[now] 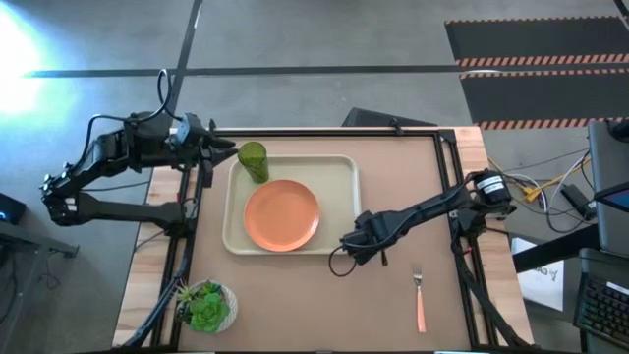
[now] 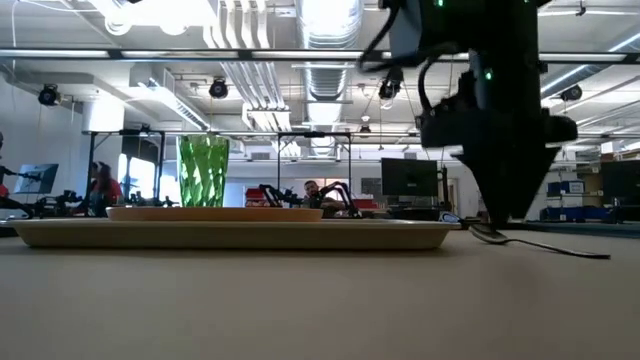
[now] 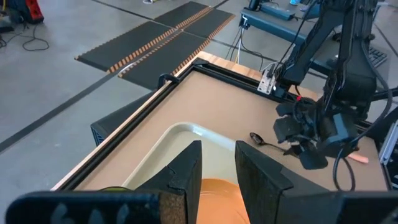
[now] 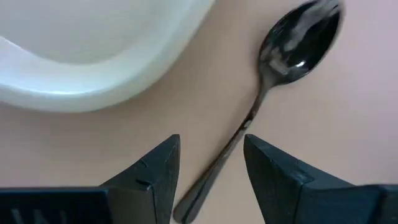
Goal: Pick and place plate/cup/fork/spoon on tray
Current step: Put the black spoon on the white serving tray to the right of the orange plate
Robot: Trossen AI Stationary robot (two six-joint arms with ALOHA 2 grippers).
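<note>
Now one orange plate (image 1: 282,215) and one green cup (image 1: 254,160) are sitting on the single tray (image 1: 339,177). One spoon (image 4: 261,106) is lying just beside the tray's corner, between the spread-apart fingers of the right gripper (image 4: 210,168). One fork (image 1: 419,298) is lying well apart from the tray. Left gripper (image 3: 217,171) is hanging released near the cup.

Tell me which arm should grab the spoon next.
Right. The right gripper is open with its fingers either side of the spoon handle, just off the tray corner. The left gripper sits at the far side of the tray by the cup.
</note>
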